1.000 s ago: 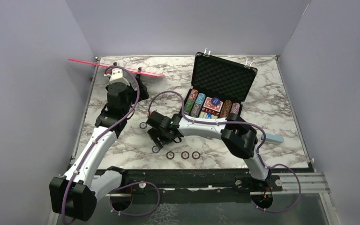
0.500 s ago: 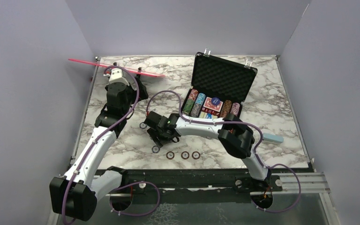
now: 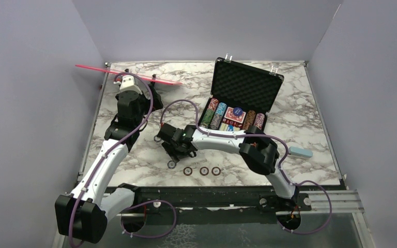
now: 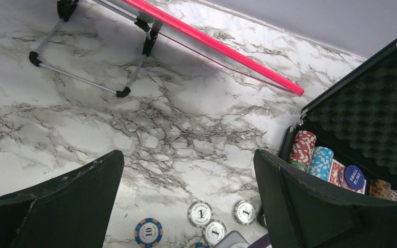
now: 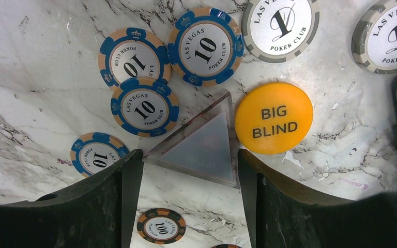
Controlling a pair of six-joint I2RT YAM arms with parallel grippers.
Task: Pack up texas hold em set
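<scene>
From my remote station, the nearest things on the marble table [image 3: 134, 165] are three dark chips [image 3: 203, 170] in a short row close to the arm bases, with a fourth ring-shaped chip [image 3: 171, 164] just to their left.

A little farther in, the right gripper [image 3: 173, 147] is low over the table. Through its wrist camera I see its fingers [image 5: 129, 206] spread on either side of a clear triangular piece [image 5: 201, 147] lying flat on the marble. The inner edges of the fingers appear to meet the triangle's lower corners, but I cannot tell whether they are pressing on it. Just right of the triangle lies an orange button marked BIG BLIND [image 5: 273, 118]. Blue-edged chips marked 10 [image 5: 144, 107] cluster to the upper left, white chips marked 1 [image 5: 280, 29] sit beyond, and a dark chip marked 100 [image 5: 161, 226] lies between the fingers, nearer the camera.

Farther back on the left, the left gripper [image 3: 152, 95] hangs above the table with its fingers [image 4: 72, 196] spread wide, grasping nothing.

At the right rear stands the black briefcase [image 3: 245, 85], lid upright, foam lining facing forward. Its tray holds rows of coloured chips [image 3: 214, 112], card decks and a blue button [image 3: 238, 110]. A small light-blue block [image 3: 301, 152] lies right of the case. A pink strip on wire legs [image 3: 129, 74] stands at the far left.
</scene>
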